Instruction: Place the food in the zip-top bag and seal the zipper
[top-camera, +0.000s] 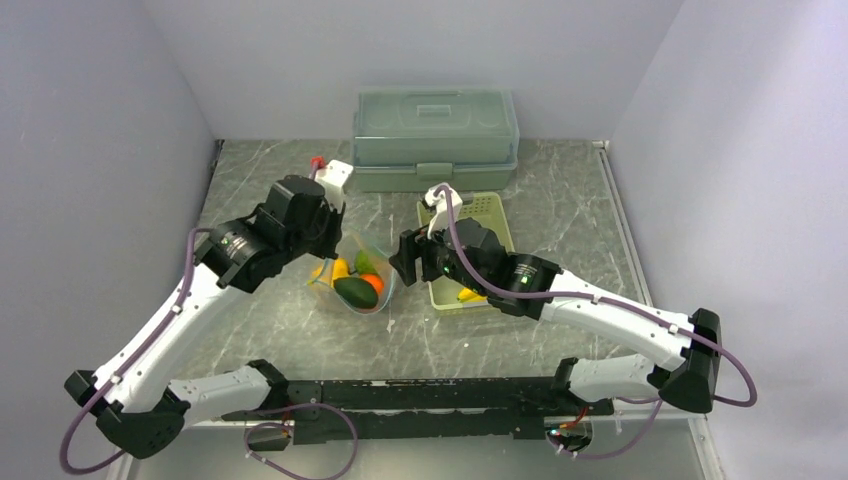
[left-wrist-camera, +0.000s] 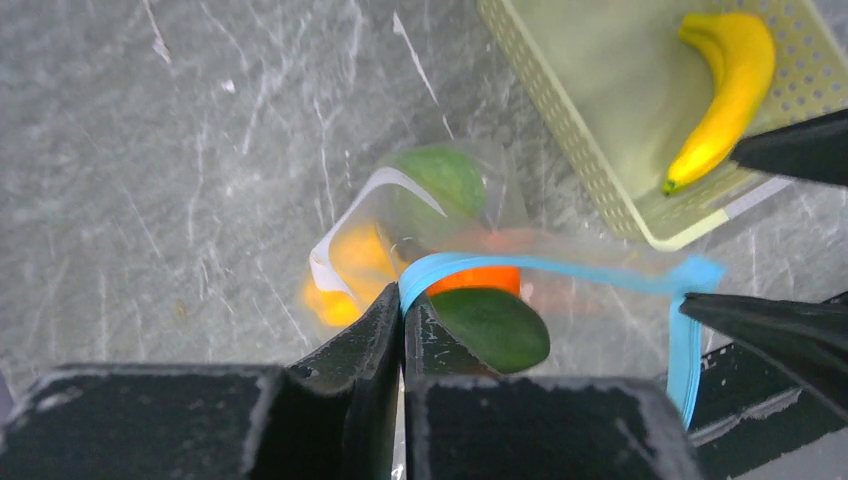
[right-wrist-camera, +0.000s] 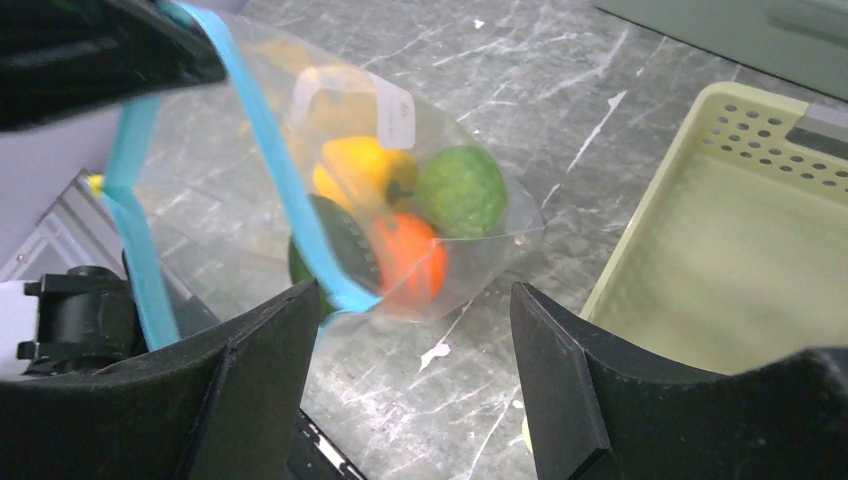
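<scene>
Left fingers (left-wrist-camera: 403, 312) pinch clear plastic bag's (right-wrist-camera: 205, 165) teal-blue zipper strip (left-wrist-camera: 560, 268); right fingers (top-camera: 403, 258) spread. Four toy foods (right-wrist-camera: 405, 255) inside; yellow banana (left-wrist-camera: 725, 90) beside right fingers, sealing remain.

1. A clear zip-top bag (top-camera: 386, 290) hangs from the left gripper above the marbled tabletop (top-camera: 560, 200) between the two arms.
2. Inside it show an avocado (top-camera: 355, 292), an orange ball (top-camera: 373, 283) and a yellow pepper (top-camera: 340, 268).
3. To its right, a pale green basket (top-camera: 487, 210) holds a banana (top-camera: 470, 294).
4. A green lidded box (top-camera: 435, 125) stands behind.
</scene>
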